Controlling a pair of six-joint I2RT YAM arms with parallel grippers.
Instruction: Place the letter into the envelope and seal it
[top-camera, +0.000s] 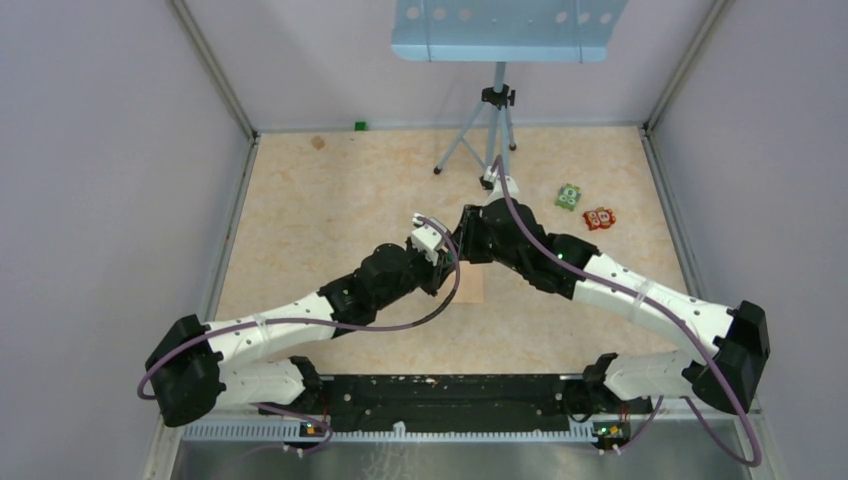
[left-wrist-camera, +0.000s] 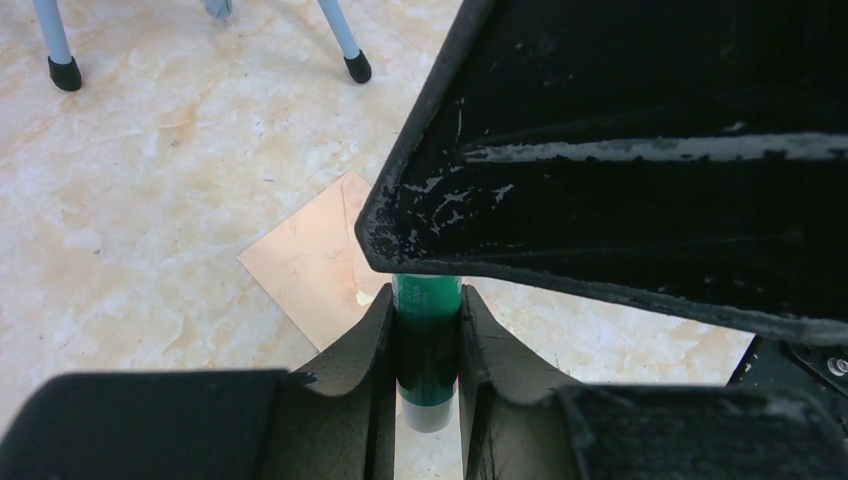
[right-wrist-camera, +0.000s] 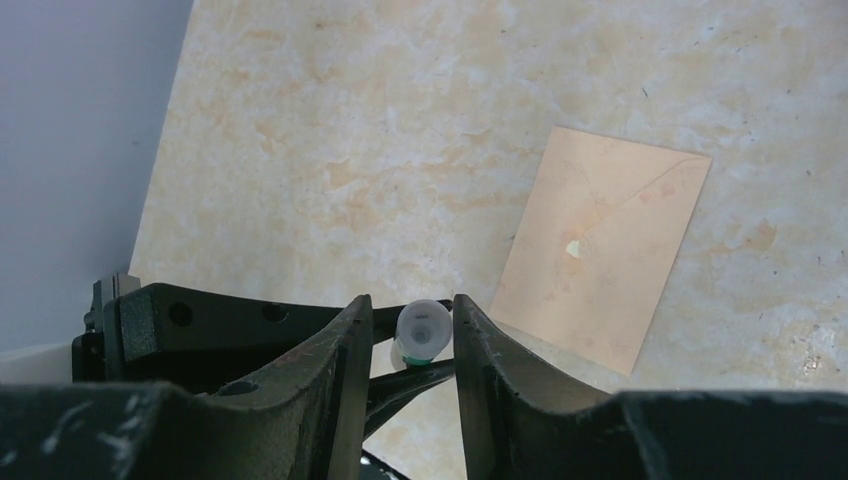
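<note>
The pinkish-tan envelope (right-wrist-camera: 605, 255) lies flat on the marbled table, flap folded down, with a tiny pale spot at its centre; it also shows under the arms (top-camera: 470, 287) and in the left wrist view (left-wrist-camera: 315, 265). The letter is hidden. My left gripper (left-wrist-camera: 427, 300) is shut on a green glue stick (left-wrist-camera: 428, 345) with a white cap (right-wrist-camera: 424, 325), held above the envelope's edge. My right gripper (right-wrist-camera: 407, 305) straddles that cap end-on, jaws open with a narrow gap on one side. Both grippers meet at the table's middle (top-camera: 450, 243).
A tripod (top-camera: 497, 130) carrying a pale blue perforated plate (top-camera: 505, 25) stands at the back. A green toy block (top-camera: 569, 197) and a red one (top-camera: 599, 218) lie at the right. Grey walls enclose the table on three sides.
</note>
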